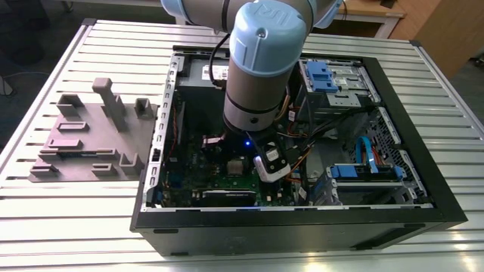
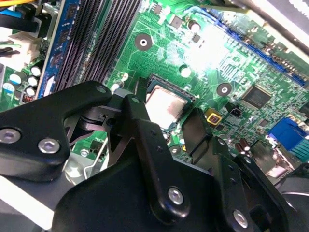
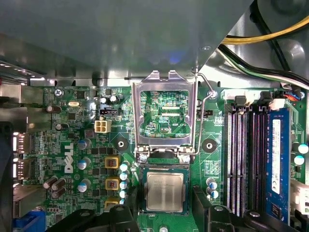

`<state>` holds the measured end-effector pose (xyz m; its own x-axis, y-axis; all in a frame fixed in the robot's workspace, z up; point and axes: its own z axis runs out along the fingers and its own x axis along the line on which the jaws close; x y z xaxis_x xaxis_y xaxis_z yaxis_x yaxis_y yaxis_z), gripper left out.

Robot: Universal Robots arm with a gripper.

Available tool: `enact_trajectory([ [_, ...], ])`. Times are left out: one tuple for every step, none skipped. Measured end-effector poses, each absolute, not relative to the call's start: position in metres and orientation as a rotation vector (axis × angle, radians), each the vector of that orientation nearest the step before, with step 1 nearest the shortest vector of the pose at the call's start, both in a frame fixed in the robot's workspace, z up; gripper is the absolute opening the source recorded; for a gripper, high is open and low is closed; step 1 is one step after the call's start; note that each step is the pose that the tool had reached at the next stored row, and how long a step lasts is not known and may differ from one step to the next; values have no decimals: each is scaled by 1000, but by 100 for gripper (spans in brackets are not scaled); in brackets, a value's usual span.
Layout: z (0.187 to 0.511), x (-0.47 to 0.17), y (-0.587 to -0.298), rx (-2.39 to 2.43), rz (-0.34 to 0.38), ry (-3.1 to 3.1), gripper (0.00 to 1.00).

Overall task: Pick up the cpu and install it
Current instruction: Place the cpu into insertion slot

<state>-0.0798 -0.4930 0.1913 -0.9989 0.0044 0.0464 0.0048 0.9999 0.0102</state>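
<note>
The arm (image 1: pixel 261 73) reaches down steeply. Its thick grey link is capped by a pale blue joint at the top and narrows to the dark wrist (image 1: pixel 253 136), where a small blue light (image 1: pixel 247 142) glows. Below the wrist the end effector (image 1: pixel 271 166) points almost straight downward. In the second wrist view its two black fingers (image 2: pixel 140 130) stand spread, tips well apart, the linkages and bolts showing behind them.

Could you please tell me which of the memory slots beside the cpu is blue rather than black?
The blue memory slot is the outermost one, farthest from the cpu; the black slots lie between the two.
</note>
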Motion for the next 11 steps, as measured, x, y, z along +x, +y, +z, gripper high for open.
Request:
enact_trajectory([
  [191, -80, -493, -7, -16, -3095, 56],
  [191, -80, -493, -7, -15, -3095, 56],
  [191, -80, -493, -6, -15, -3095, 56],
  [191, -80, -493, -6, -16, -3095, 56],
  [191, -80, -493, -6, -16, -3095, 56],
  [191, -80, -493, -6, -16, -3095, 56],
  [191, -80, -493, -6, -16, -3095, 55],
  [191, -80, -493, -6, -16, -3095, 55],
  [191, -80, -493, -6, -16, -3095, 48],
  [191, -80, -493, -6, -15, -3095, 48],
  [191, -80, -493, -6, -16, -3095, 42],
])
